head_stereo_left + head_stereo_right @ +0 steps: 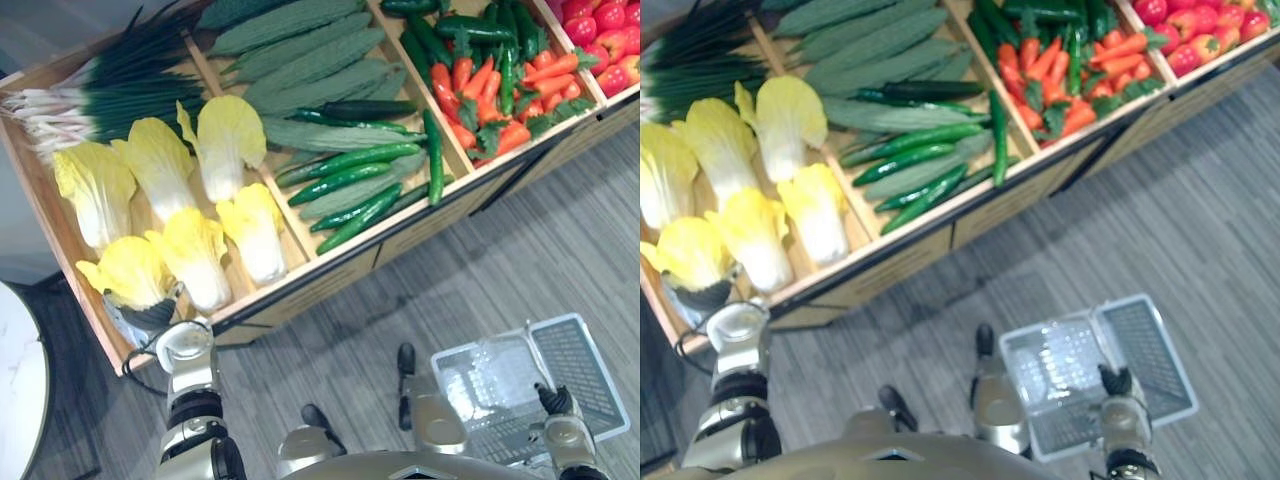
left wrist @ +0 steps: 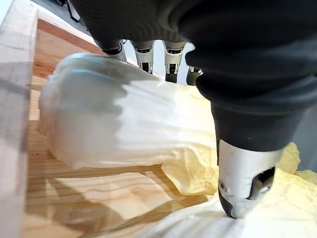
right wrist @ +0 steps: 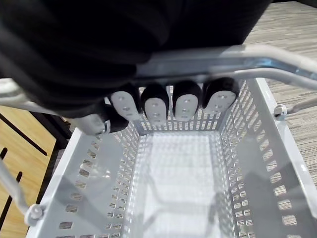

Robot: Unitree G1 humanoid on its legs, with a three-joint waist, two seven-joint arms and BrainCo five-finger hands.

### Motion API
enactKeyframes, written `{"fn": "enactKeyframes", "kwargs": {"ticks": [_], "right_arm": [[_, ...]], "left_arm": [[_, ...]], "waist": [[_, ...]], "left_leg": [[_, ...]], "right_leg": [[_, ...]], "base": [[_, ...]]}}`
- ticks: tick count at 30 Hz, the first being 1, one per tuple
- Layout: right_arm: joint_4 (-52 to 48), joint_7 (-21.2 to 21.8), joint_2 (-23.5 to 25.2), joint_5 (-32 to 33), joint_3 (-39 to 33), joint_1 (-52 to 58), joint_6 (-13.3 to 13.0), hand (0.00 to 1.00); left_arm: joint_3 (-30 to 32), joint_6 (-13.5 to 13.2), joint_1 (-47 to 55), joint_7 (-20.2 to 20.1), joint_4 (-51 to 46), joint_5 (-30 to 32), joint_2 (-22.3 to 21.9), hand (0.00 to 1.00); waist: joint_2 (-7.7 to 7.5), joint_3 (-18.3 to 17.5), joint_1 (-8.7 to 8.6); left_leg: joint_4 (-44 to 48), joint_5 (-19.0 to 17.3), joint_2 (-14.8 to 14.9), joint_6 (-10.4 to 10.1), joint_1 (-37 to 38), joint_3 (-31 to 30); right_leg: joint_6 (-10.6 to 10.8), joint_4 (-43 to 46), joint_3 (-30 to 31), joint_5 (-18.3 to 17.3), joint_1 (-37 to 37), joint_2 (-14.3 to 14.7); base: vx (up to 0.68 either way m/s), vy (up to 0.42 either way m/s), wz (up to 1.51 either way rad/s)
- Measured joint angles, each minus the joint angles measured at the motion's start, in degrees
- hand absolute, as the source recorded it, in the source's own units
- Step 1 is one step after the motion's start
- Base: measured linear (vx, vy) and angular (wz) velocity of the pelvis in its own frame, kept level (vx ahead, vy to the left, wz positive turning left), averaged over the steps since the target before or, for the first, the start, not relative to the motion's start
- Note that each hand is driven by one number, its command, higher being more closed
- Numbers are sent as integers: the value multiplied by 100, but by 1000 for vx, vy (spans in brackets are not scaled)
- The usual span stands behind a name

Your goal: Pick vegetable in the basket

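1. In the left eye view a sloping wooden display stand (image 1: pixel 420 226) fills the upper half of the frame. Its compartments run from green onions (image 1: pixel 110 95) at upper left, through napa cabbages (image 1: pixel 225 140), bumpy gourds (image 1: pixel 300 50) and cucumbers (image 1: pixel 350 160), to carrots (image 1: pixel 490 90) and round red-yellow fruit (image 1: pixel 600 30) at upper right.
2. The left hand (image 1: pixel 152 314) sits at lower left of that frame, at the stand's front corner. It is against the lowest napa cabbage (image 1: pixel 125 270), which lies in its compartment.
3. The left wrist view gives the hand position that the head views leave unclear. The fingers (image 2: pixel 144 55) reach over the far side of the cabbage's pale stem. The thumb (image 2: pixel 246 186) comes down on the near side, its tip over the white part of the neighbouring cabbage. The hand is still open round the cabbage, which rests on the compartment's wooden floor beside the side wall.
4. The right hand (image 1: pixel 553 402) is at lower right of the left eye view, above a pale perforated plastic basket (image 1: pixel 590 360). The basket is over the grey plank floor (image 1: pixel 500 250), well apart from the stand.
5. The right wrist view shows that hand's dark fingertips (image 3: pixel 185 105) curled under the basket's metal handle (image 3: pixel 257 52), gripping it. The basket's slotted walls and bottom lie beyond them.
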Motion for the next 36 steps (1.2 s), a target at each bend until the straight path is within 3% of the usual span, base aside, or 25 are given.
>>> {"fn": "enactKeyframes", "kwargs": {"ticks": [9, 22, 32, 33, 36], "right_arm": [[-24, 1, 0, 2, 66, -1, -60, 100], [59, 0, -24, 3, 115, -97, -65, 100], [106, 1, -33, 3, 118, -263, -52, 100], [124, 1, -34, 3, 118, -287, -51, 100], [227, 25, -37, 3, 119, -418, -48, 100]], "left_arm": [[237, 19, -194, 30, 589, -374, 64, 0], [312, -15, -392, -42, 1182, -429, 358, 0], [355, 57, -459, -48, 1481, -415, 530, 0], [354, 57, -460, -48, 1489, -415, 529, 100], [358, 57, -462, -87, 1545, -423, 574, 100]], "waist": [[-22, 14, 4], [-77, 87, -4], [-27, 174, -3], [-35, 178, -4], [-49, 187, -1]], "left_leg": [[-3, -5, -3, -8, -61, 85], [-7, -11, -9, -17, -71, 146], [-6, -18, -6, -28, -103, 252], [-6, -18, -9, -28, -103, 253], [-2, -34, -11, -51, -120, 272]], "right_leg": [[4, -8, 52, 16, -108, 2], [6, -151, 139, 106, -106, 5], [-1, -188, 213, 149, -191, 36], [0, -188, 217, 150, -192, 34], [3, -186, 277, 153, -238, 46]], "base": [[-28, -46, -4], [-39, -51, -3], [-33, -53, -6], [-26, -39, -2], [-46, -51, -5]]}}
